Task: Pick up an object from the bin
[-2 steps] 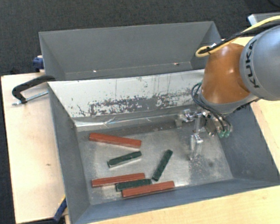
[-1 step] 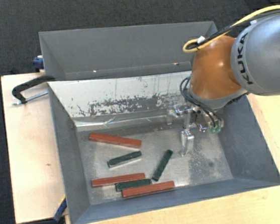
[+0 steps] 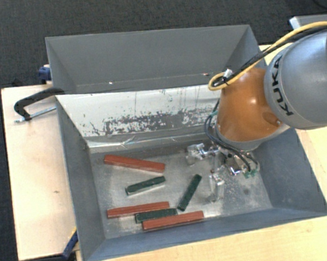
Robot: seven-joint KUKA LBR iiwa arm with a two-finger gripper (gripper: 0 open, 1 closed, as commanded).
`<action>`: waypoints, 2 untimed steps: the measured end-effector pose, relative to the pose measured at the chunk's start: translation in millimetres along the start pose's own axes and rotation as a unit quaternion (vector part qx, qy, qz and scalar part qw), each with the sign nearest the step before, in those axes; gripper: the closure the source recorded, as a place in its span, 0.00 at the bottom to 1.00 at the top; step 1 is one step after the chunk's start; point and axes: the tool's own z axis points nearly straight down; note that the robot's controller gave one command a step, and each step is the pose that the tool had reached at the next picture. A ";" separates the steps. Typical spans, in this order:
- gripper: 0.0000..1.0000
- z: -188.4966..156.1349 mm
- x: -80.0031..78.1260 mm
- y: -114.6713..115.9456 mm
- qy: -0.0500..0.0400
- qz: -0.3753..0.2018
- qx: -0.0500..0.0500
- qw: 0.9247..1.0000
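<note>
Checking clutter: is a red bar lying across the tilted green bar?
No; nothing covers the tilted green bar, left of the claw.

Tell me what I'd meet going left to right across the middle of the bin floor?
Flat dark green stick → tilted dark green stick → gripper. The red-brown sticks overlap these sideways, so they're left out.

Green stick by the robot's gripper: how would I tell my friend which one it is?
Find the grey bin and look on its floor just left of the gripper. A dark green stick lies there, the nearest one to the gripper. It is the only steeply slanted one; the other green sticks and the red-brown sticks lie nearly level.
</note>
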 end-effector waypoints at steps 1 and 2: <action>0.00 -9.3 -7.1 5.1 0.003 -0.057 -0.001 0.998; 0.00 -44.8 -49.4 1.9 -0.004 -0.183 0.002 0.983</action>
